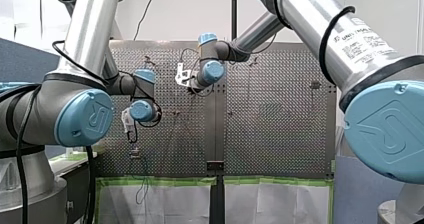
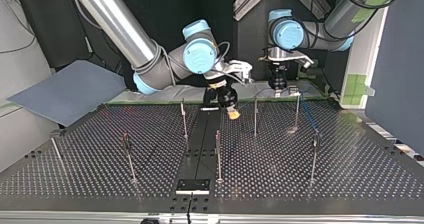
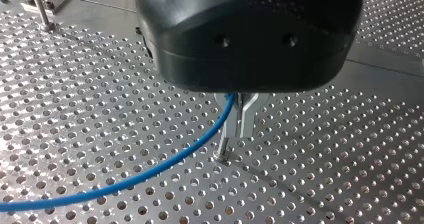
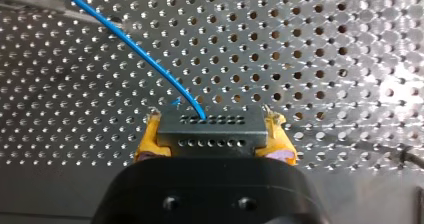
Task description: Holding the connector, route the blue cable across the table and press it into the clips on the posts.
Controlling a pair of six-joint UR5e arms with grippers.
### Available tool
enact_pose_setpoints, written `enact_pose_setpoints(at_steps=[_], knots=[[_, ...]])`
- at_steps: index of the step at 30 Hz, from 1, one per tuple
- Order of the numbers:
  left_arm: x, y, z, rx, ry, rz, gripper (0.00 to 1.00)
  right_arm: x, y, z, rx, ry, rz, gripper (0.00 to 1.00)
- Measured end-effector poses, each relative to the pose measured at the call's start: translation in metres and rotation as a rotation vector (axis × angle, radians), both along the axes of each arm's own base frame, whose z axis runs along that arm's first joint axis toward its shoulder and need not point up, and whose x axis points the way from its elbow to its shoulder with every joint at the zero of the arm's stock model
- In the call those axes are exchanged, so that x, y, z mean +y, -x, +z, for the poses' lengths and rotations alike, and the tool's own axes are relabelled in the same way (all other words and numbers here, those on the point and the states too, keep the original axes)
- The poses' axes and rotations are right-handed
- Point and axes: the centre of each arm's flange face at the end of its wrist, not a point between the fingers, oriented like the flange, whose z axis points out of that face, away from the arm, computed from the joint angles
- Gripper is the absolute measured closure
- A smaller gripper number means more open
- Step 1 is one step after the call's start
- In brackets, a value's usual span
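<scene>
In the right wrist view my right gripper (image 4: 214,134) is shut on a dark connector (image 4: 212,129), gripped between its yellow pads (image 4: 147,139). The blue cable (image 4: 135,46) leaves the connector's top and runs away over the perforated plate. In the left wrist view my left gripper (image 3: 239,126) has its metal fingers shut on the blue cable (image 3: 165,166), which trails off sideways just above the table. In the top view my right gripper (image 2: 232,113) hangs near the table's far middle. My left gripper (image 2: 278,86) is beyond it at the far edge.
Several thin posts with clips stand on the perforated table (image 2: 350,174), among them one post (image 2: 255,116) near my right gripper, another (image 2: 297,111) beside it and one (image 2: 218,154) at the middle. A dark centre strip (image 2: 197,149) runs down the table. A grey panel (image 2: 65,91) leans at the top view's left.
</scene>
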Motion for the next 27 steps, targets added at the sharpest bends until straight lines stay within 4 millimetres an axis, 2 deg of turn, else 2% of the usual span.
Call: enact_pose_setpoints(at_steps=[10, 27], knots=[[0.0, 0.0, 0.0, 0.0, 0.0, 0.0, 0.94, 0.003, 0.005, -0.012, 0.022, -0.013, -0.001, 1.0], [0.0, 0.0, 0.0, 0.0, 0.0, 0.0, 0.94, 0.005, 0.009, -0.022, 0.039, -0.024, -0.001, 1.0]])
